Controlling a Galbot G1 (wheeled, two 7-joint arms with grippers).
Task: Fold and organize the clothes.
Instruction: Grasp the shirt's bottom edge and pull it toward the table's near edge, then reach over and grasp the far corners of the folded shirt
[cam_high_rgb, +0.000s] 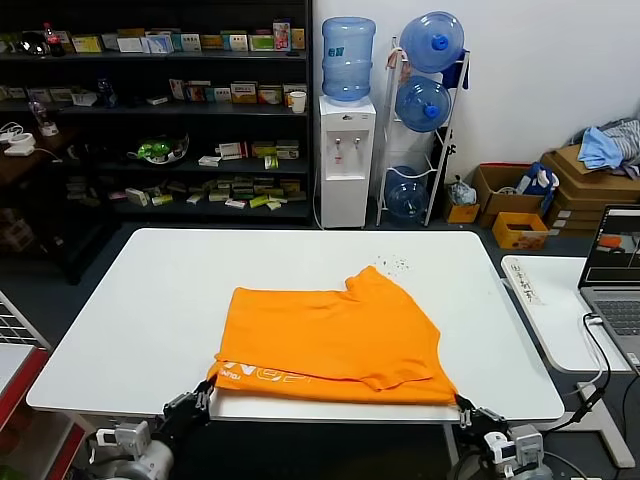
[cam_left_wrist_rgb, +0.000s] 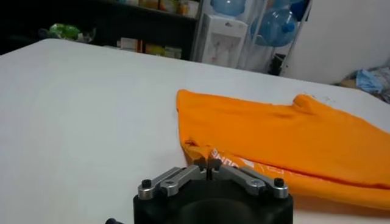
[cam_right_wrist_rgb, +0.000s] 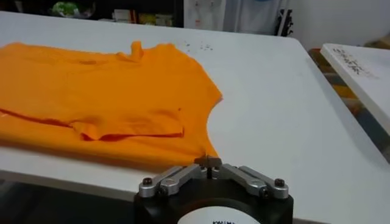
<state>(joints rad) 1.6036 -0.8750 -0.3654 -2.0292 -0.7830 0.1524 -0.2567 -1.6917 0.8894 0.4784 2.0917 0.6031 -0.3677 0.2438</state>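
Note:
The orange T-shirt lies partly folded on the white table, its near edge at the table's front edge, with white lettering showing at the near left. My left gripper is at the shirt's near left corner and shut on it; the left wrist view shows its fingertips closed on the orange cloth. My right gripper is at the near right corner and shut on the hem; the right wrist view shows its tips closed on the shirt.
A second white table with a laptop and a cable stands on the right. Shelves, a water dispenser and cardboard boxes with a bluish cloth heap stand behind the table.

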